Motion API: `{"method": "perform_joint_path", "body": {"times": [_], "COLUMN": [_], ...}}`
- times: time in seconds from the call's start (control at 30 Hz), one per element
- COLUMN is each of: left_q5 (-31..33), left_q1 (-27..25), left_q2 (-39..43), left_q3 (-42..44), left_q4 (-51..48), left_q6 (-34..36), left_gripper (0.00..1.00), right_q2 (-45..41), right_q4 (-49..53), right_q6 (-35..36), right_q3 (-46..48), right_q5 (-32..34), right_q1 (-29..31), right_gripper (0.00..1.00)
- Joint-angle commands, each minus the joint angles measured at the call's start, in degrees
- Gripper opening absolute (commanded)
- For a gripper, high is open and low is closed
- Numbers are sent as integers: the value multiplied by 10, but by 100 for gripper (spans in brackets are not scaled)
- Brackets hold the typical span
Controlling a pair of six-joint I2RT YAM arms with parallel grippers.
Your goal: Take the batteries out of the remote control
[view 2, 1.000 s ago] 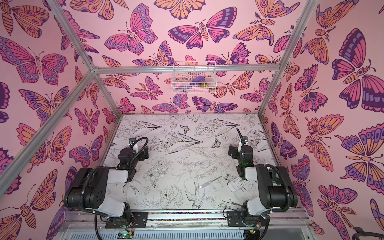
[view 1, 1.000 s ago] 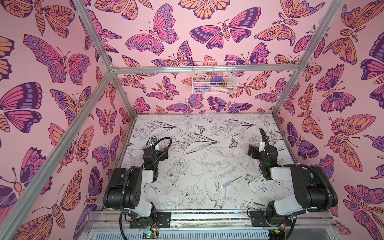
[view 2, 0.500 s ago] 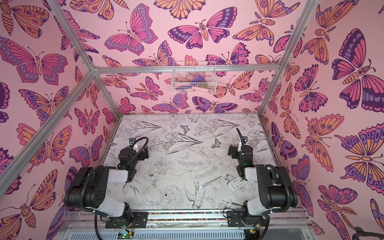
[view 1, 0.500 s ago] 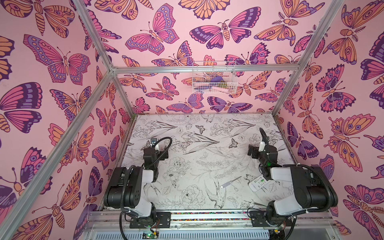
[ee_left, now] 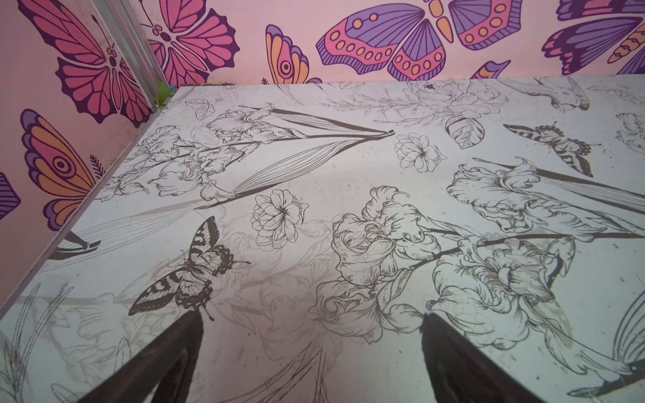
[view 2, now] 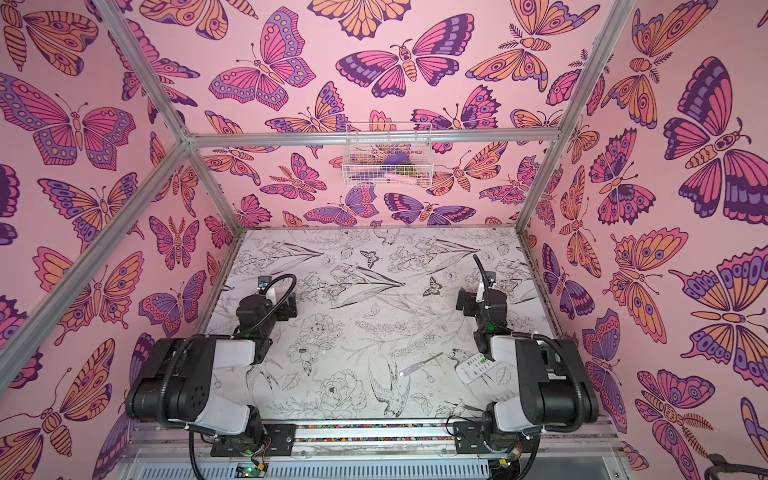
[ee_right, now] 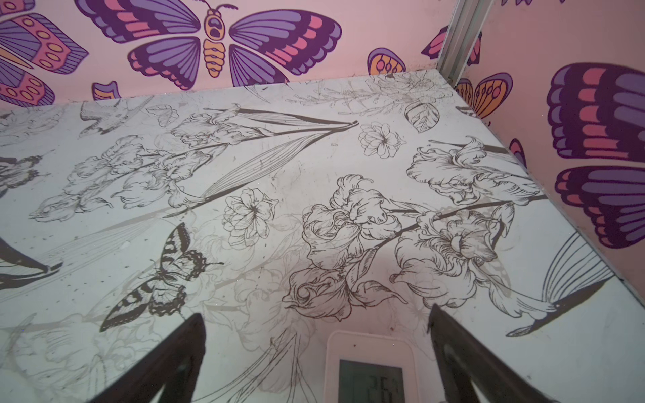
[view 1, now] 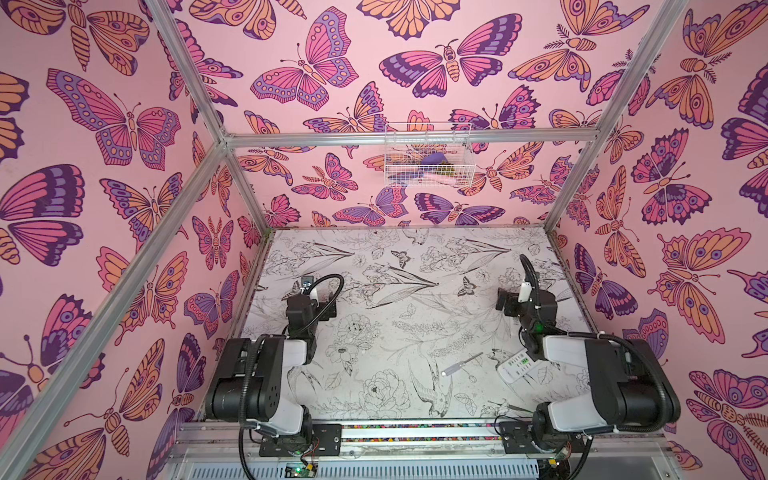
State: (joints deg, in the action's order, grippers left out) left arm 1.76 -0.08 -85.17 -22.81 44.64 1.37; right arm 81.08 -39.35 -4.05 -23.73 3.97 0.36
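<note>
Right gripper (ee_right: 316, 312) hovers with jaws wide apart, holding nothing, just over the display end of the remote control (ee_right: 370, 366), which lies face up on the table (ee_right: 314, 157); the batteries are hidden in every view; what looks like a small screwdriver (view 1: 461, 363) lies near the remote; left gripper (ee_left: 313, 315), likewise spread and empty, is well apart from both.

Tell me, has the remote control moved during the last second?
No. The remote control lies where it lay, at the same spot on the printed table, beside the screwdriver.
</note>
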Motion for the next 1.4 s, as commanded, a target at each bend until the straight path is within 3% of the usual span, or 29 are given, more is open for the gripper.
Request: {"method": "perform_joint_path", "body": {"times": [0.0, 0.07, 0.2, 0.33, 0.43, 0.53, 0.7, 0.97, 1.37], "left_q5": [3, 2, 10, 3, -52, -147, -174, -197, -199], "left_q1": [-4, -6, -28, -37, -33, -22, -25, -39, -69], "left_q2": [40, 53, 94, 148, 147, 141, 145, 172, 205], "left_q3": [-45, -70, -169, -227, -262, -267, -258, -222, -188], "left_q4": [-113, -171, -393, -519, -591, -602, -606, -583, -563], "left_q6": [14, 34, 76, 21, -38, -51, -77, -83, -79], "left_gripper": [99, 99, 99, 99, 99, 99, 99, 99, 99], "right_q2": [-50, -75, -140, -154, -142, -132, -135, -144, -45], "right_q4": [101, 117, 172, 388, 495, 570, 616, 657, 689], "right_q6": [6, -9, -48, -120, -164, -195, -206, -203, -139], "right_q3": [-47, -50, -65, -153, -195, -213, -191, -154, -206], "right_q5": [0, 3, -21, 25, 32, 15, 1, 27, 40], "right_q1": [-4, -4, -4, -4, -4, -4, -4, -4, -6], "right_gripper": [100, 100, 100, 100, 100, 100, 100, 100, 94]}}
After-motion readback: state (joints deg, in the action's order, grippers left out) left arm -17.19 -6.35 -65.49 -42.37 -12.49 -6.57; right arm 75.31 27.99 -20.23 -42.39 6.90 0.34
